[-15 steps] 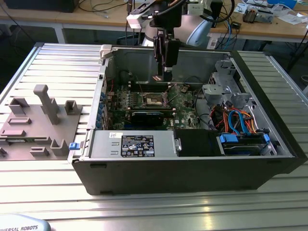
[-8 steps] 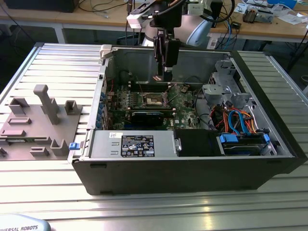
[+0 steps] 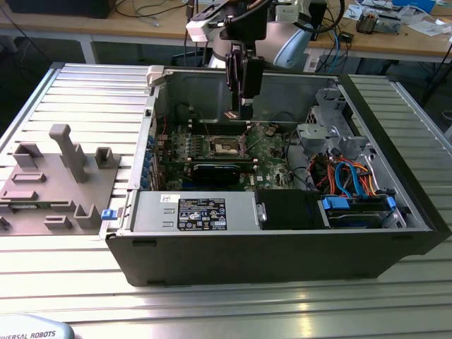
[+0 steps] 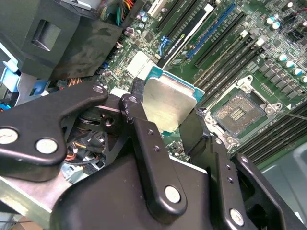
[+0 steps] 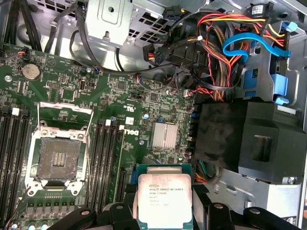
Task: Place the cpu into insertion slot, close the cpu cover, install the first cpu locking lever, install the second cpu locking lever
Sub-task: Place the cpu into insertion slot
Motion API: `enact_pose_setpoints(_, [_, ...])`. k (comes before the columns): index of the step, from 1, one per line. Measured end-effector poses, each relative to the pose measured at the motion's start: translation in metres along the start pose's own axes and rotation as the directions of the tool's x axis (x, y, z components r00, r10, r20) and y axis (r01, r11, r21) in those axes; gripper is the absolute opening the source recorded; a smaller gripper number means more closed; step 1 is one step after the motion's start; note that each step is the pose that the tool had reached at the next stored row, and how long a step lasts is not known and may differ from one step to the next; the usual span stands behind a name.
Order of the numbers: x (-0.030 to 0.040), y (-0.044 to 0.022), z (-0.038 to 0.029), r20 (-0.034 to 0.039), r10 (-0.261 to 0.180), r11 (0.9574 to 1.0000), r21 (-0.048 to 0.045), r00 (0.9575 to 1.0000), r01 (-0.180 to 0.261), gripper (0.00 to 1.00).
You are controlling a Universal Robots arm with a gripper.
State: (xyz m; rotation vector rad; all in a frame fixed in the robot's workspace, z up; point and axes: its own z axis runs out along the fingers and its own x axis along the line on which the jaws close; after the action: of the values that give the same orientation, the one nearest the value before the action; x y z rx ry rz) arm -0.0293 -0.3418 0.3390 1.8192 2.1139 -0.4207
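Gripper [image 4: 166,106] tips are clamped on opposite edges of the cpu [image 5: 164,196], silvery face showing, held above the green motherboard [image 5: 134,96]. Farther off, the insertion slot [image 5: 58,160] sits open and empty. Any tilt or twist in this grip could bend socket contacts on seating.

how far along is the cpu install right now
Only the pick-up looks done: the insertion slot sits empty. In hand: the gripper is shut on the cpu, held above the circuit board, not over the slot. Left: moving it over the slot, seating it and closing the latch.
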Motion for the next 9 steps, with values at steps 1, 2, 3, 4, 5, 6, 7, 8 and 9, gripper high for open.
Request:
enact_pose_setpoints(1, [0.0, 0.0, 0.0, 0.0003, 0.0, 1.0, 0.0, 1.0, 0.0, 0.54])
enact_pose_setpoints(2, [0.0, 0.0, 0.0, 0.0007, 0.0, 1.0, 0.0001, 1.0, 0.0, 0.54])
enact_pose_setpoints(3, [0.0, 0.0001, 0.0, 0.0012, 0.0, 1.0, 0.0002, 1.0, 0.0, 0.54])
enact_pose_setpoints(4, [0.0, 0.0001, 0.0, 0.0017, 0.0, 1.0, 0.0002, 1.0, 0.0, 0.54])
enact_pose_setpoints(5, [0.0, 0.0002, 0.0, 0.0035, 0.0, 1.0, 0.0005, 1.0, 0.0, 0.54])
enact_pose_setpoints(6, [0.0, 0.0003, 0.0, 0.0053, 0.0, 1.0, 0.0007, 1.0, 0.0, 0.54])
enact_pose_setpoints(7, [0.0, 0.0003, 0.0, 0.0057, 0.0, 1.0, 0.0009, 1.0, 0.0, 0.54])
enact_pose_setpoints(8, [0.0, 0.0003, 0.0, 0.0059, 0.0, 1.0, 0.0008, 1.0, 0.0, 0.54])
enact_pose_setpoints(9, [0.0, 0.0003, 0.0, 0.0065, 0.0, 1.0, 0.0009, 1.0, 0.0, 0.54])
